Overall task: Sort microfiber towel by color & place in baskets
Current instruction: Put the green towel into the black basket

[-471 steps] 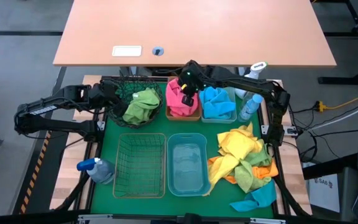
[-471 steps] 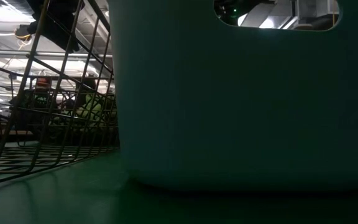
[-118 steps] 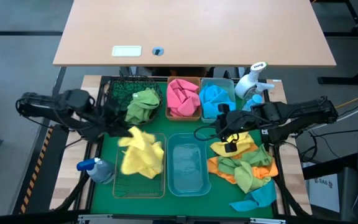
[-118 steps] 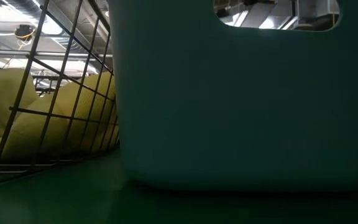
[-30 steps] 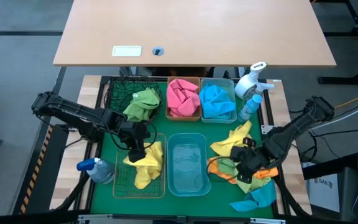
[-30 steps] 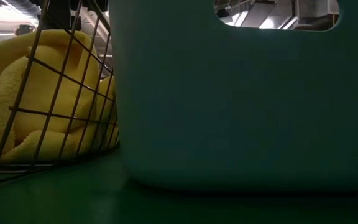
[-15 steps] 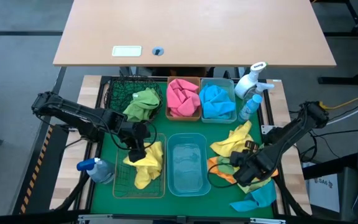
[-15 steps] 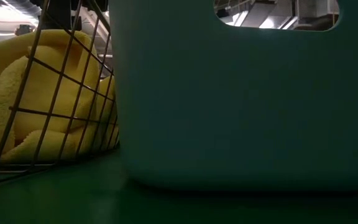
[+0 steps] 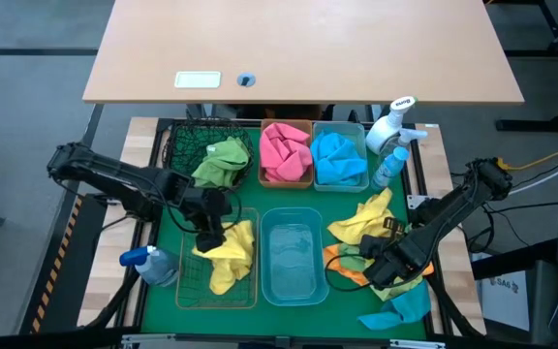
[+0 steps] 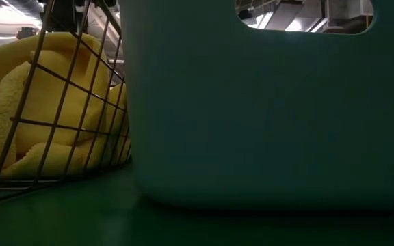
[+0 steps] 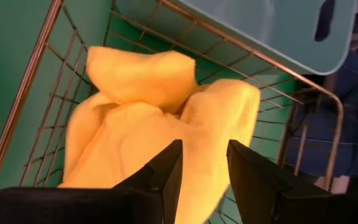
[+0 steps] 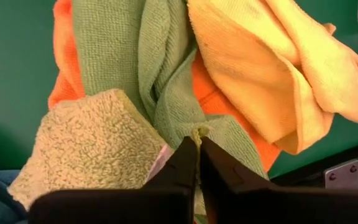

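My left gripper [image 9: 208, 225] hangs open over the rectangular wire basket [image 9: 190, 281], above the crumpled yellow towel [image 11: 148, 106] that lies on the basket's floor. My right gripper [image 9: 380, 268] is down on the towel pile at the table's right and is shut on a green towel [image 12: 160, 74]. That towel lies on an orange towel [image 12: 64, 62], beside a yellow one [image 12: 260, 68] and a fuzzy pale-green one [image 12: 86, 143]. In the low view the yellow towel [image 10: 40, 102] shows behind the basket's wires. My left gripper [image 11: 204, 158] stands open just over the yellow towel; whether its fingertips touch it, I cannot tell. My right gripper [image 12: 197, 144] pinches a raised fold of the green towel [image 12: 194, 129] between its two fingertips, coming from above. The rest of the towel lies slack on the pile.
Along the far side stand the dark green mesh basket [image 9: 184, 145] with a green towel, the amber bin [image 9: 303, 182] with a pink one, and the blue bin [image 9: 361, 182] with a blue one. The pale blue bin [image 9: 291, 218] sits mid-table. Spray bottles [image 9: 392, 121] [image 9: 148, 264] stand nearby.
My right gripper has moved a long way toward the table's near edge and down onto the towel pile, then stayed there. The yellow towel lies in the wire basket now.
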